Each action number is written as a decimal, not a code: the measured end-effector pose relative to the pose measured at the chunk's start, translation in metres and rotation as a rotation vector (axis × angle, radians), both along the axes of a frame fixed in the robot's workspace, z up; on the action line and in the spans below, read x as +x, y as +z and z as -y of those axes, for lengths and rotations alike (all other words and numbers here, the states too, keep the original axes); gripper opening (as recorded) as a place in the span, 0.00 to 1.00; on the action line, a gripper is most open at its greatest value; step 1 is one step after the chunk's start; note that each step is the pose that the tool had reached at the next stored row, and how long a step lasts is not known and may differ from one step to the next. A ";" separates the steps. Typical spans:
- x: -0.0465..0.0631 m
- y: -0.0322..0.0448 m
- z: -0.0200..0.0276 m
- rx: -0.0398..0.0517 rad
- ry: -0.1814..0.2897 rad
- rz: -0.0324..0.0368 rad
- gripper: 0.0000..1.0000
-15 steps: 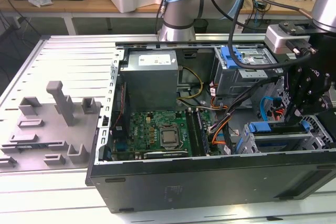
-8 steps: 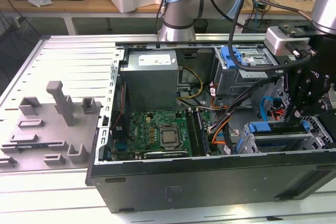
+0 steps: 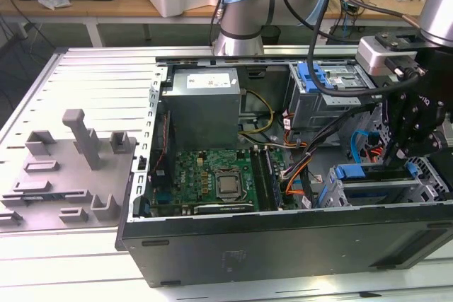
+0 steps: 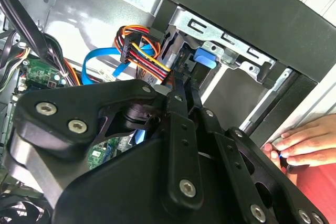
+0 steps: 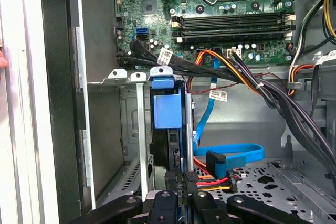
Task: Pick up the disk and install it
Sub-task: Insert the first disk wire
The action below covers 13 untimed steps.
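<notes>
Exterior view: an open black-and-grey desktop computer case (image 3: pixel 283 245) lies on its side on a slatted grey metal table (image 3: pixel 92 83). Green motherboard (image 3: pixel 212 175) at centre, grey power supply box (image 3: pixel 205 100) behind it. The black robot gripper (image 3: pixel 396 157) hangs over the silver metal drive cage (image 3: pixel 368 192) at the exterior view's right.

First wrist view: the disk (image 5: pixel 169 129), a flat drive standing on edge in its blue plastic carrier rail, sits partway down in the drive cage (image 5: pixel 131 124), its blue tab uppermost. The gripper (image 5: pixel 179 182) closes its fingers narrowly around the disk's near edge; whether they actually press it, I cannot tell. Beside it, a blue flat data cable (image 5: pixel 231 153) and an orange-red-yellow wire bundle (image 5: pixel 215 182).

Second wrist view: a person's hands hold a small object beyond the case's outer edge.
</notes>
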State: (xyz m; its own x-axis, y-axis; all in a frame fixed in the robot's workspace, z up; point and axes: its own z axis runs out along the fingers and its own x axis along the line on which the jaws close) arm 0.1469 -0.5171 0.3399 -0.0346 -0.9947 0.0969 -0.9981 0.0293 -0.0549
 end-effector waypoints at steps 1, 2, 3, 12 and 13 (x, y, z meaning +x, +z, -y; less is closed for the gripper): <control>0.000 -0.0001 0.0000 0.0000 0.000 0.0000 0.17; 0.000 -0.0002 0.0000 0.0000 0.000 0.0000 0.17; 0.000 -0.0003 0.0000 -0.0001 0.000 -0.0001 0.17; 0.000 -0.0011 0.0000 0.0000 0.000 -0.0001 0.17; 0.000 -0.0011 0.0000 0.0000 0.000 -0.0001 0.17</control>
State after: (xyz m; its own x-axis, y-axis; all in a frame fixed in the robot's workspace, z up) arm 0.1469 -0.5171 0.3388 -0.0346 -0.9947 0.0969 -0.9981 0.0294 -0.0549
